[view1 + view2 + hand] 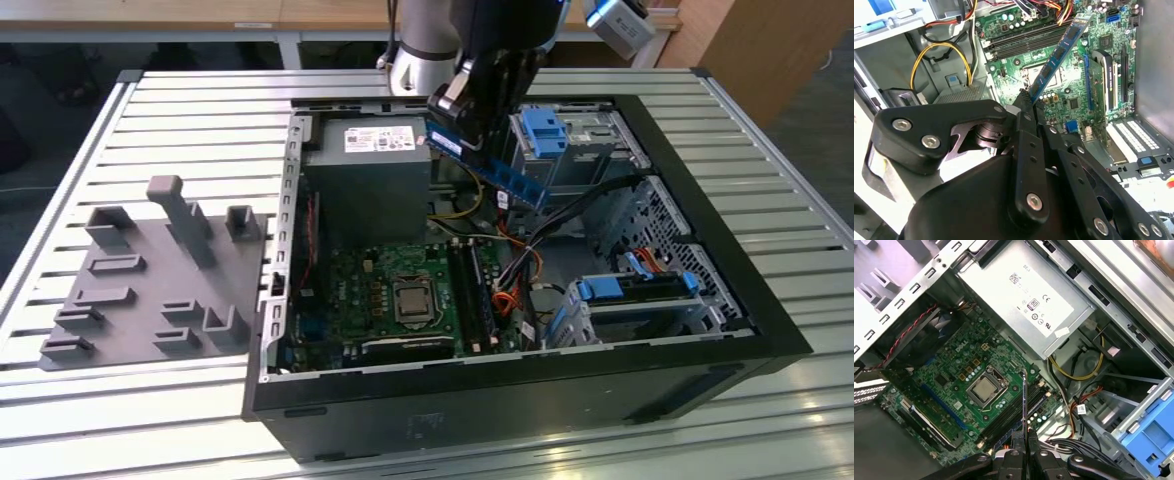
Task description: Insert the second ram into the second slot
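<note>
gripper hangs over the open computer case, which lies on its side on the slatted surface. the jaws are pinching the second ram near the middle of its length. the rest of the stick juts out free and tilted, above the motherboard and touching nothing else. judged reason for the middle grip: it leaves the stick's ends and its contact edge clear for lowering between neighbouring parts. in the first wrist view the second ram shows edge-on, roughly over the memory slots just beside the processor socket. it is not seated in any slot. whether another stick already occupies a slot cannot be told. the power supply carries a white label with certification marks and fine print, and a smaller barcode sticker; the wording is not transcribed. a grey fixture tray lies on the surface toward the exterior view's left, apart from the case.
</note>
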You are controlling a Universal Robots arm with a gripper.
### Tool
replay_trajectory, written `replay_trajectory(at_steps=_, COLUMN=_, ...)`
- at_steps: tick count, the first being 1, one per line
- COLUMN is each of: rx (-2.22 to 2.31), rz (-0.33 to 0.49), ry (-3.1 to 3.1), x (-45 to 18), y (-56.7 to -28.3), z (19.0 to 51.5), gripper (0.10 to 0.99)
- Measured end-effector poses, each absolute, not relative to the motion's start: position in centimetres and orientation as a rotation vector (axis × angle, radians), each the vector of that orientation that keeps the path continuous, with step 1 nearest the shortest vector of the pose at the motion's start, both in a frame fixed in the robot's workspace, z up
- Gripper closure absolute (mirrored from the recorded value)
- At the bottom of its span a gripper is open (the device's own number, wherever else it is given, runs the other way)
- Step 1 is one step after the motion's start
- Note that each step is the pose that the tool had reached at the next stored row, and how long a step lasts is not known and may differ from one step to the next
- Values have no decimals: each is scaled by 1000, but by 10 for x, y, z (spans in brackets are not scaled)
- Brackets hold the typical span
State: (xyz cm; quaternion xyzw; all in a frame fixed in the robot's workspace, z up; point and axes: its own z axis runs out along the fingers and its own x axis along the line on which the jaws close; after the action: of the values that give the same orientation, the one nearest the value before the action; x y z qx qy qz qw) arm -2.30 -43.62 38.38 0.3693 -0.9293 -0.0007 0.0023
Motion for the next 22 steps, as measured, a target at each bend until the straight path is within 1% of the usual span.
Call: replay_trajectory(at_steps=22, rx=936, rz=5, ry=-2992, x=-23, y=-436, z=383, gripper=949)
